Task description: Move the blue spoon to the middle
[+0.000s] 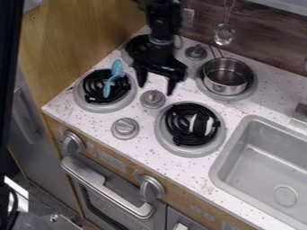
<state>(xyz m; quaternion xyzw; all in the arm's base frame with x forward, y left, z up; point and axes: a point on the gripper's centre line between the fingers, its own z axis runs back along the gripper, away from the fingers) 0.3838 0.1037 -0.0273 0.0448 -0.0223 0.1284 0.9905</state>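
Note:
My gripper (156, 87) hangs over the back part of the stove top, its two fingers spread apart and pointing down, with nothing between them. To its left, the blue spoon (109, 81) lies across the black coil of the front left burner (85, 102). One wide blue end points toward the back and the other toward the front. Spoon and gripper are apart.
A metal pot (226, 77) stands on the back right burner. A black and white object (202, 125) lies on the front right burner. Knobs (153, 99) rise between the burners, and a grey sink (264, 166) is at the right. A wooden wall (78, 40) borders the left.

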